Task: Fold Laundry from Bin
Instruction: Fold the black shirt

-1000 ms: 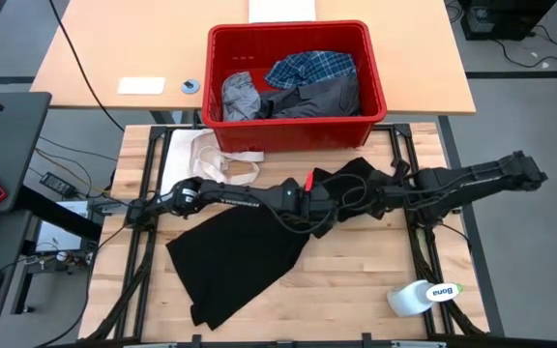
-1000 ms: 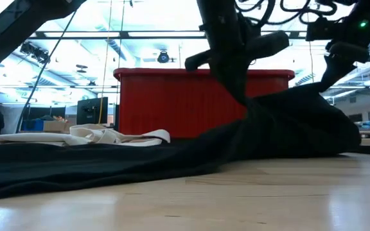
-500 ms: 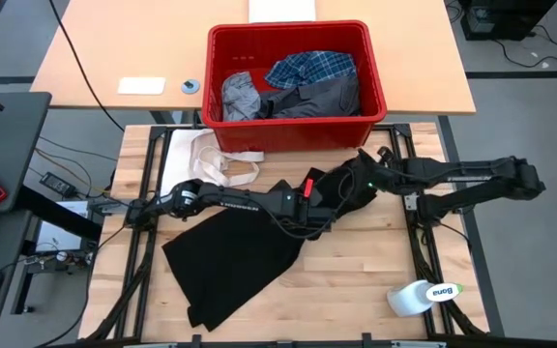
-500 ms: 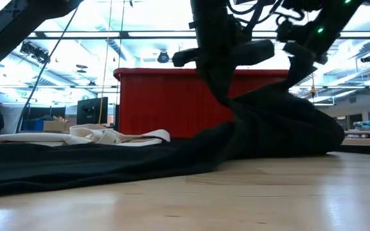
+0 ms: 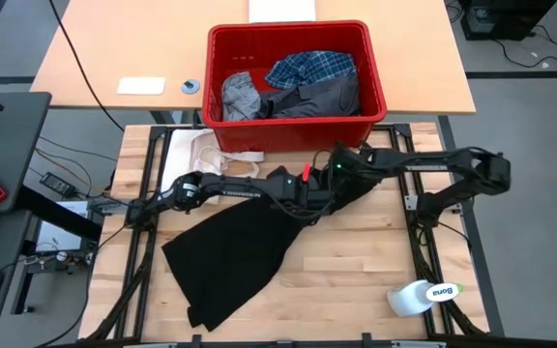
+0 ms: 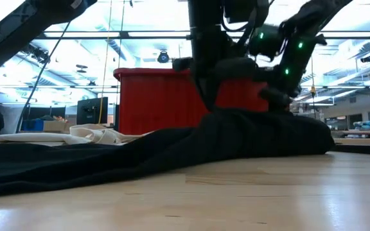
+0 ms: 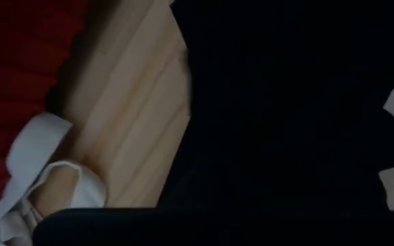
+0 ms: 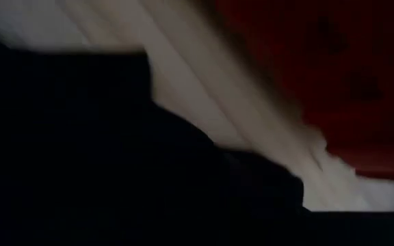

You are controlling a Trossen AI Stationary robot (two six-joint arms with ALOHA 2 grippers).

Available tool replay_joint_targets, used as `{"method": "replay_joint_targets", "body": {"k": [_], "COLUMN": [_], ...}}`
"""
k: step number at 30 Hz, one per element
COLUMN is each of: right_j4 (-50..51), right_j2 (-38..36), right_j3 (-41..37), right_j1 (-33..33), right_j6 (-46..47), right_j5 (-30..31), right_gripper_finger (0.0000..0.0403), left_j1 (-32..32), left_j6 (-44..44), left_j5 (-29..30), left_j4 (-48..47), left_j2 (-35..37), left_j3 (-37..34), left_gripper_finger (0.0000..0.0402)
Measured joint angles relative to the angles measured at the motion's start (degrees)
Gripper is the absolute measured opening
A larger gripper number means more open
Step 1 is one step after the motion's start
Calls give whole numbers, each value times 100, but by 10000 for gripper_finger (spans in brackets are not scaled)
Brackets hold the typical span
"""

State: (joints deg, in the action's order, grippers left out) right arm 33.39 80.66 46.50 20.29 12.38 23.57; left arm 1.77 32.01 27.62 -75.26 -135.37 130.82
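A large black garment (image 5: 245, 246) lies spread on the wooden table, its far right end bunched into a heap (image 6: 262, 131) in front of the red bin (image 5: 298, 135). The bin holds a plaid shirt (image 5: 312, 66), a light grey piece (image 5: 240, 97) and a dark grey one (image 5: 322, 97). My left gripper (image 5: 315, 200) reaches across from the left and is shut on the heap. My right gripper (image 5: 342, 174) comes in from the right, shut, at the heap's far side. Both wrist views are mostly filled by black cloth. My left gripper holds the black garment at the bunched far right end (image 6: 205, 114), slanting down from above. The cloth hides the fingers, so layers cannot be told. The cloth rises a little to the hold, and the rest lies slack on the table. My right gripper meets the same heap at its top (image 6: 281, 110), slanting down from the right. The arm and the dark cloth hide the contact, so part and layers cannot be told. The heap rests on the table.
A cream-white cloth with strap loops (image 5: 211, 159) lies at the table's far left, beside the bin. A white bottle (image 5: 424, 295) lies on its side near the front right corner. Bare wood shows at the near right.
My right gripper has swung toward the table's left and down, drawing the garment's right end with it. That end stood in a raised peak and has sunk into a lower heap nearer my left gripper. The garment's near left part has stayed flat.
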Motion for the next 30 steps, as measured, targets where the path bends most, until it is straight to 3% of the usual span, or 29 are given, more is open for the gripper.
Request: {"method": "replay_joint_targets", "body": {"k": [4,11,16,23,30], "right_j4": [240,832,1354,1690,1349], "right_j2": [181,-164,-596,-1142,-1537], "right_j3": [0,0,0,-2,-270], "right_j1": [249,444,580,591,258], "right_j6": [-101,-251,-225,13,153], "right_j5": [-433,-461,-948,-1867,-2517], "right_gripper_finger": [51,131,157,159,158], "left_j1": [-93,12,82,-2,91], "left_j6": [-104,-538,-962,-1283,-1647], "left_j5": [-452,-1227,-1497,-1507,-1615], "left_j4": [88,614,811,-21,-44], "left_j2": [0,-124,-291,-292,-158], "left_j3": [-2,6,4,3,4], "left_gripper_finger": [36,140,196,215,215]}}
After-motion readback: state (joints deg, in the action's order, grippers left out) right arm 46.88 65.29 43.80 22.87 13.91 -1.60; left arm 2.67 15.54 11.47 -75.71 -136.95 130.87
